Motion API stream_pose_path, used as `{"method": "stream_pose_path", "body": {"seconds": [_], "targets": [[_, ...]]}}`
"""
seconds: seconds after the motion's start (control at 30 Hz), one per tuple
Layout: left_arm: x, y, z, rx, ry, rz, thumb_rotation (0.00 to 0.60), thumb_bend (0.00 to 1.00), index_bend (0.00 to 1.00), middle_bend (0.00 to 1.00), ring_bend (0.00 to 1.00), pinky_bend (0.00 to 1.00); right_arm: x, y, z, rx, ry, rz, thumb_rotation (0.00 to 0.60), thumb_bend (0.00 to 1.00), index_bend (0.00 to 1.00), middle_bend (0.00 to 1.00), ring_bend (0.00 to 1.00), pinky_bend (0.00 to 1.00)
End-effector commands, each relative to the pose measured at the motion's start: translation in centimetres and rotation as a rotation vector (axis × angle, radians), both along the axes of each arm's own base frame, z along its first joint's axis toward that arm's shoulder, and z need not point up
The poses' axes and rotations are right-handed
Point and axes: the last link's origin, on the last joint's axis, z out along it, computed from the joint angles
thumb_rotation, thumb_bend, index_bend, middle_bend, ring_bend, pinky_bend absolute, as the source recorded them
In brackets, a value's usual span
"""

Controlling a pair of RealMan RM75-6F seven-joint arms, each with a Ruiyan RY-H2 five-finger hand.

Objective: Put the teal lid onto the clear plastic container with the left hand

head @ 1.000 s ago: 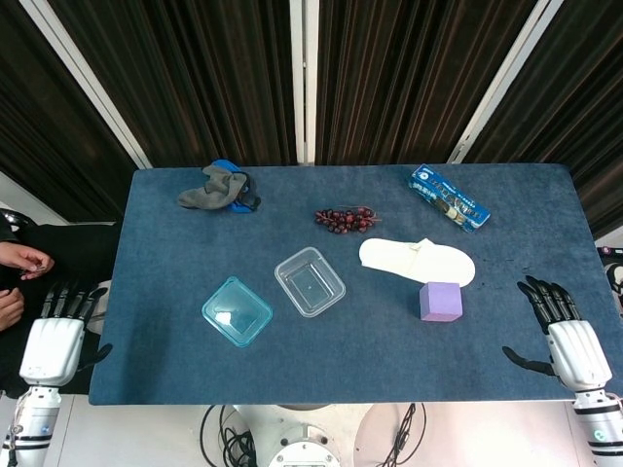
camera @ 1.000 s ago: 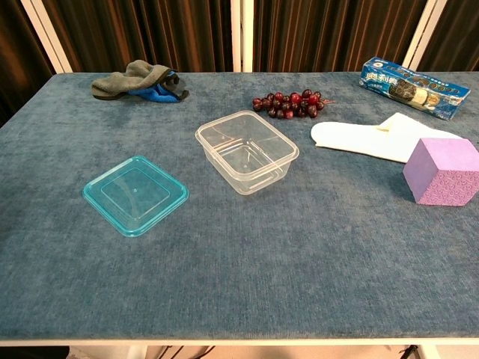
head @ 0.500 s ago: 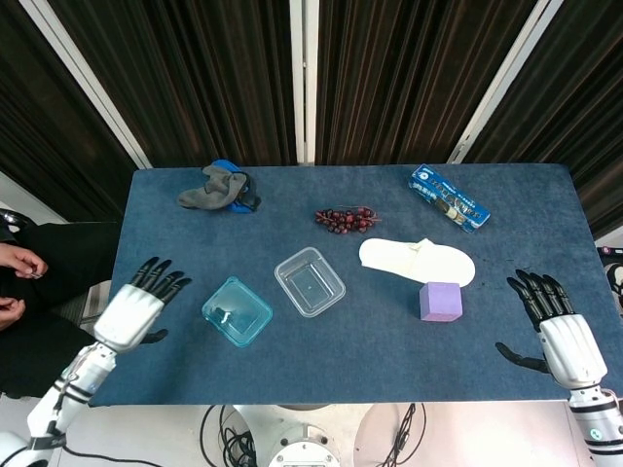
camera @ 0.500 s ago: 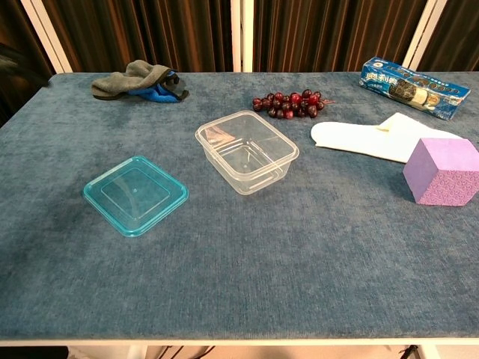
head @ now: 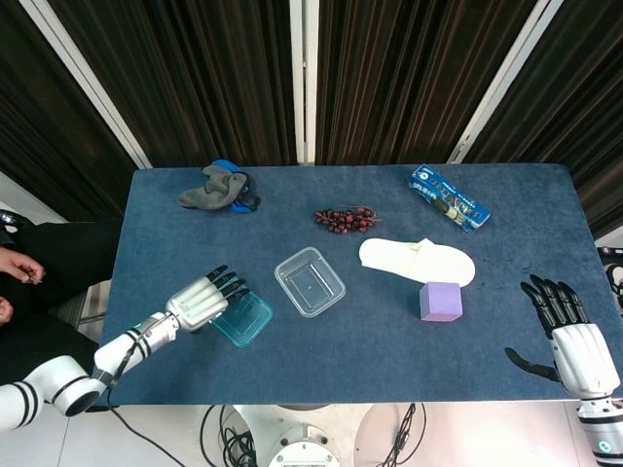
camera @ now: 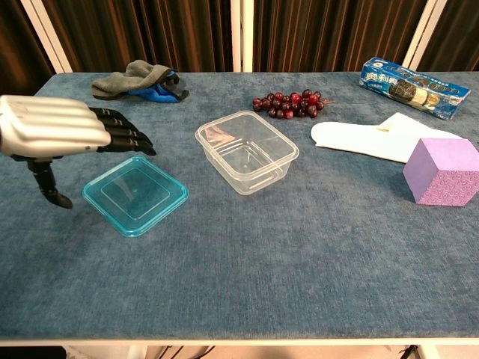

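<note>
The teal lid (camera: 135, 194) lies flat on the blue table, left of centre; in the head view the lid (head: 245, 320) is partly covered by my left hand. The clear plastic container (head: 310, 281) stands open and empty just right of it, also seen as the container (camera: 247, 150) in the chest view. My left hand (head: 204, 301) hovers over the lid's left edge, fingers straight and spread, thumb hanging down, holding nothing; the same hand (camera: 63, 131) fills the chest view's left side. My right hand (head: 574, 345) is open above the table's front right corner.
A grey and blue cloth (head: 221, 188) lies at the back left. Dark grapes (head: 343, 218), a white slipper (head: 417, 260), a purple cube (head: 440, 301) and a blue biscuit packet (head: 448, 197) occupy the right half. A person's hands (head: 14, 282) show at the far left.
My left hand has swung in from off the table's left edge to above the teal lid's left side. The right hand shifted only slightly. Lid and container have not moved.
</note>
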Motion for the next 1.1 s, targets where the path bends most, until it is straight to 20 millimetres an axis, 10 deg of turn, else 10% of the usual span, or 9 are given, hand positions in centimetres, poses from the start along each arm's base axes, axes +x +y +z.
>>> {"method": "stream_pose_path", "body": {"seconds": [0.03, 1.1], "targets": [[-0.2, 0.4, -0.9, -0.015, 0.027, -0.003, 0.600, 0.05, 0.02, 0.01, 0.00, 0.00, 0.0, 0.1, -0.1, -0.002, 0.000, -0.004, 0.600, 0.10, 0.00, 0.02, 0.00, 0.00], [1.6, 1.9, -3.5, -0.070, 0.072, 0.015, 0.600, 0.07, 0.11, 0.03, 0.00, 0.00, -1.3, 0.6, -0.2, -0.007, -0.003, -0.055, 0.600, 0.10, 0.00, 0.02, 0.00, 0.00]]}}
